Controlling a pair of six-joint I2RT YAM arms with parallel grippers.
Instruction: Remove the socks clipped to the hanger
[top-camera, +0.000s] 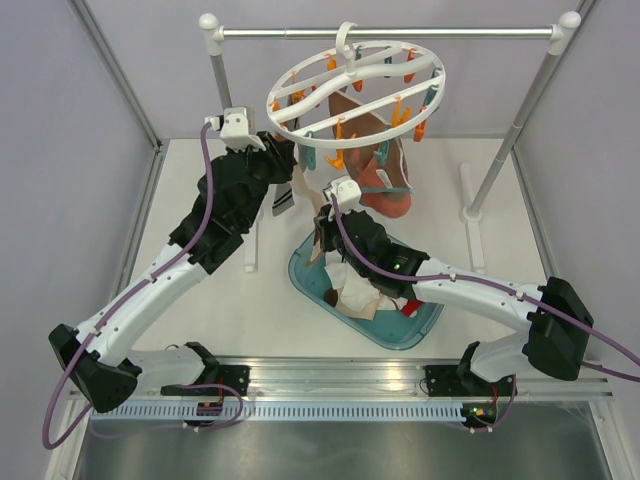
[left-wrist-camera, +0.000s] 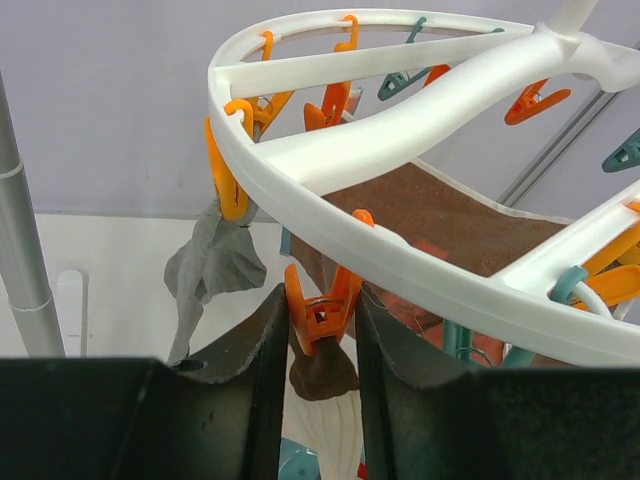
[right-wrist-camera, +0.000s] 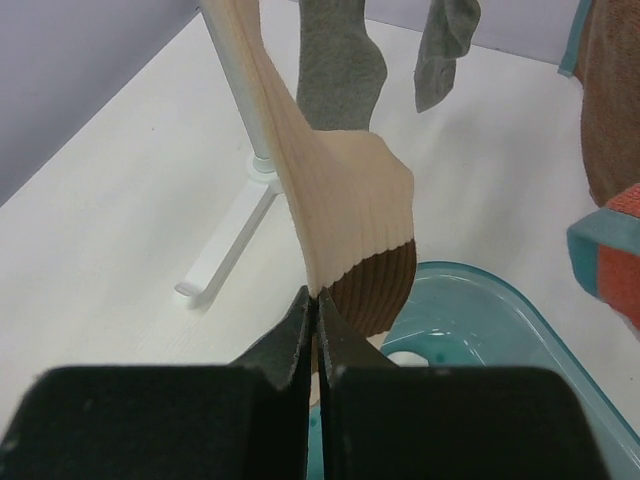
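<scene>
The white ring hanger (top-camera: 355, 90) (left-wrist-camera: 400, 140) hangs from the rail with orange and teal clips. My left gripper (left-wrist-camera: 320, 300) points level at its rim, jaws pressed on both handles of an orange clip (left-wrist-camera: 322, 312). That clip pinches the brown end of a beige ribbed sock (left-wrist-camera: 325, 420). Lower down, my right gripper (right-wrist-camera: 315, 297) is shut on the same sock (right-wrist-camera: 350, 200), where beige meets its brown heel. A grey sock (left-wrist-camera: 210, 265) (right-wrist-camera: 340, 60) hangs from a neighbouring orange clip, and another grey sock (right-wrist-camera: 445, 45) hangs further along.
A teal bin (top-camera: 420, 325) (right-wrist-camera: 520, 320) holding dropped socks sits under the right arm. Brown cloth (left-wrist-camera: 440, 220) and coral cloth (top-camera: 385, 195) hang from the ring's far side. The metal rail stand (top-camera: 390, 32) has grey posts (left-wrist-camera: 20, 250) and a foot (right-wrist-camera: 225, 250).
</scene>
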